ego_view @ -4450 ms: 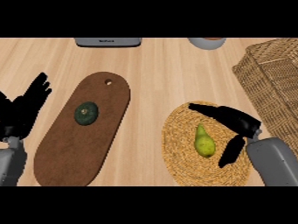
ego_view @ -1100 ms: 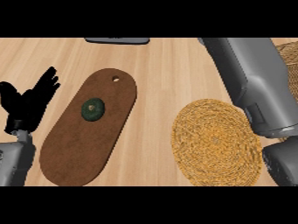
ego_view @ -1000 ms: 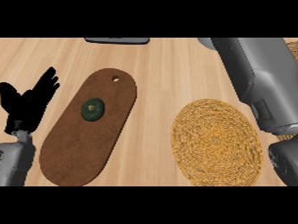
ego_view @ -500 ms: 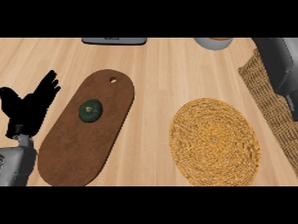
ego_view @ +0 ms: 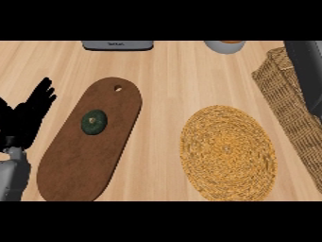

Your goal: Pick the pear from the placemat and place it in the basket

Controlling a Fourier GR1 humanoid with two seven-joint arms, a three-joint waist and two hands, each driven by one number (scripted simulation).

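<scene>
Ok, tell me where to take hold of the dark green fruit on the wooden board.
Take the dark green fruit across its widest middle, coming from straight above. It looks small and roundish and lies flat on the wooden board with bare board all round, so thumb and fingers can probably close on opposite sides. The open left hand is nearest.

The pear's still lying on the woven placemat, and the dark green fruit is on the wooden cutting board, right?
Not quite. The head view shows the woven placemat bare, with no pear anywhere in sight. The dark green fruit does sit on the wooden cutting board.
</scene>
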